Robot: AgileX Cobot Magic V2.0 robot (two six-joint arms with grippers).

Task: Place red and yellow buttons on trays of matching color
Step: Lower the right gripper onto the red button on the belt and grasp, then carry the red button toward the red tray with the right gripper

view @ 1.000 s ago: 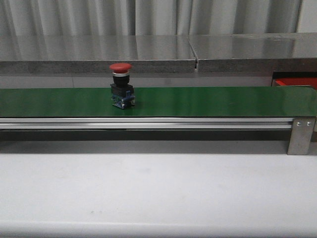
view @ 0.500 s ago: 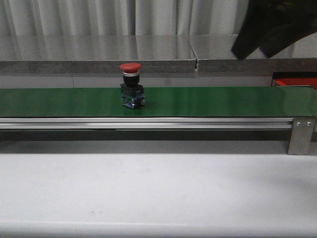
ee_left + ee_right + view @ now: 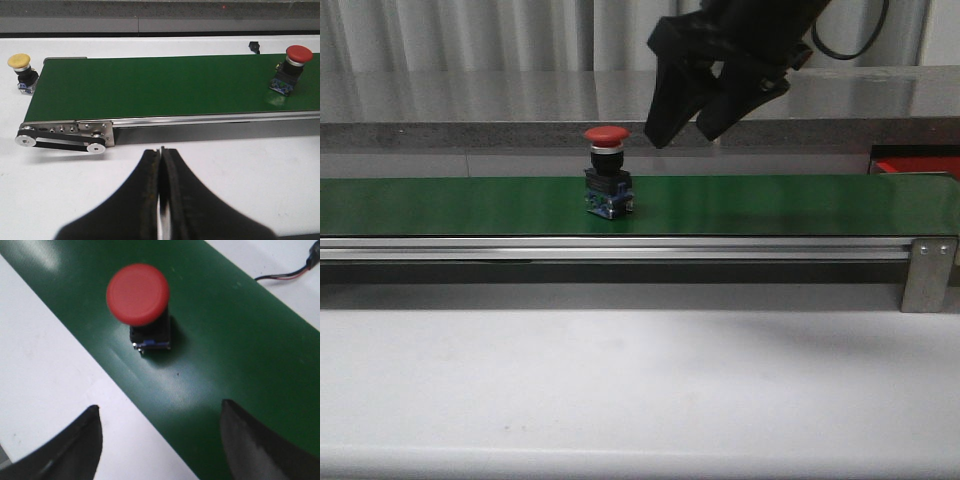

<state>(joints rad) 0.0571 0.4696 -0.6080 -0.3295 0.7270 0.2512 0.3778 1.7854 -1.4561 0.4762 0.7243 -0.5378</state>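
Buttons: two, red button (image 3: 607, 172) and yellow button (image 3: 20, 70)
Red tray (image 3: 917, 166): one
Right gripper (image 3: 684, 127): spread wide, empty, just above and beside red button
Left gripper (image 3: 161, 165): clenched, empty

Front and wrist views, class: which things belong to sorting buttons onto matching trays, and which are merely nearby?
Belongs to the job:
red button
yellow button, beside the belt's end
red tray
right gripper, open above the red button

Merely nearby:
green belt
small black item
stone counter
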